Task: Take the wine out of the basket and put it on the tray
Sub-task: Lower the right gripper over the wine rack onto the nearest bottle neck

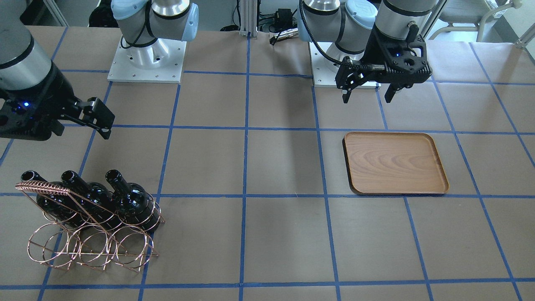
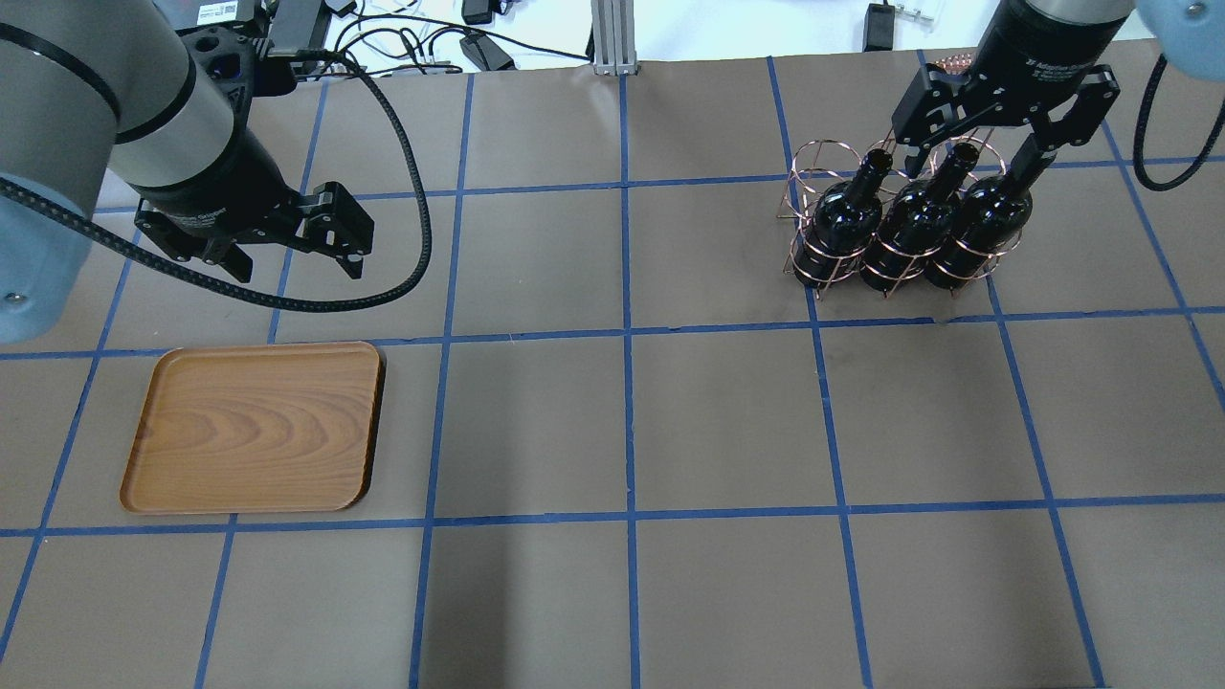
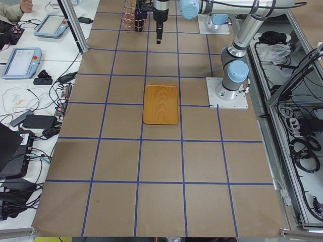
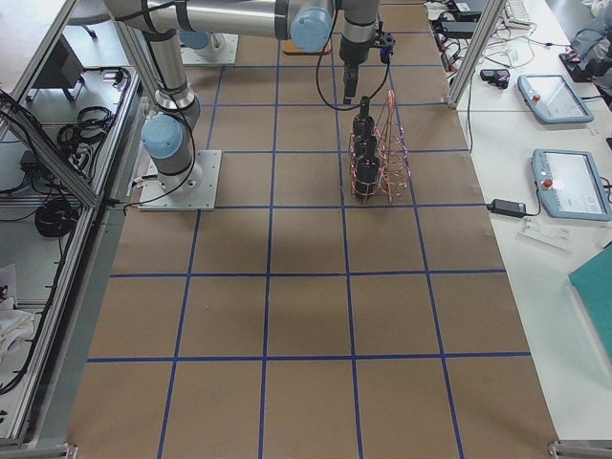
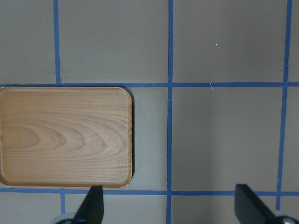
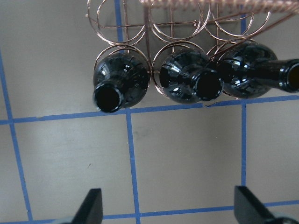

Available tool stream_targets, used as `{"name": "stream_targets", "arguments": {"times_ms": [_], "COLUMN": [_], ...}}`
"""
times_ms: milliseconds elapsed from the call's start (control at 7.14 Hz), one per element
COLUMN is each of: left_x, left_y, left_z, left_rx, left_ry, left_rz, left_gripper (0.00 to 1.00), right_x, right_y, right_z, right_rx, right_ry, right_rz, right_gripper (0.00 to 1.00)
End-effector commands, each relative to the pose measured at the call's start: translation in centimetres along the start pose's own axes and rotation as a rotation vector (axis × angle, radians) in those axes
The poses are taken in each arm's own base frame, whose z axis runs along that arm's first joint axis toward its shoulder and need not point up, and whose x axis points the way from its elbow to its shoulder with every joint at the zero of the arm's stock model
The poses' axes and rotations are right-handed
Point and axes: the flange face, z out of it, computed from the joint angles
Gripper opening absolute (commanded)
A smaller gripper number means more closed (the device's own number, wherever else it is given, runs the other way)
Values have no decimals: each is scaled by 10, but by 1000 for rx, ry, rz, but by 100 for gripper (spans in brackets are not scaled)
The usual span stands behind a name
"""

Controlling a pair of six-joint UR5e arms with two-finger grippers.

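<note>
Three near-black wine bottles [image 1: 133, 200] [image 2: 909, 225] [image 6: 119, 84] lean side by side in the copper wire basket [image 1: 92, 246] [image 2: 813, 167], necks pointing towards the robot. My right gripper [image 2: 971, 158] [image 1: 81, 125] is open and empty. It hovers above the bottle necks and touches nothing. Its wrist view shows the bottle mouths beyond its spread fingertips [image 6: 93, 205]. The empty wooden tray [image 1: 395, 163] [image 2: 254, 431] [image 5: 65, 137] lies flat on the table's other side. My left gripper [image 2: 292, 263] [image 1: 368, 97] is open and empty, above the table just beside the tray, towards the table's middle.
The brown table has a grid of blue tape lines [image 2: 627, 330]. Both arm bases [image 1: 146, 62] stand on white plates at the robot's edge. A black cable [image 2: 412, 191] loops off the left wrist. Desks with teach pendants [image 3: 20, 60] flank the table.
</note>
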Motion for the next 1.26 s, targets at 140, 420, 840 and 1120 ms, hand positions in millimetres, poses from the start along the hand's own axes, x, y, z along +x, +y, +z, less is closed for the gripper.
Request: {"name": "stream_targets", "arguments": {"times_ms": [140,420,840,1120], "left_x": [1,0,-2,-3], "left_y": [0,-1,-1,2], "left_z": [0,0,4,5], "left_rx": [1,0,-7,-25], "left_ry": [4,1,-5,-10], "left_rz": [2,-1,-1,0], "left_gripper": [100,100,100,100], "right_x": [23,24,24,23], "right_y": [-40,-50,-62,-62], "right_z": [50,61,73,74], "right_rx": [-24,-24,-4,-7], "right_ry": [-4,-4,-3,-4], "right_rz": [10,10,16,16], "right_gripper": [91,85,55,30]}}
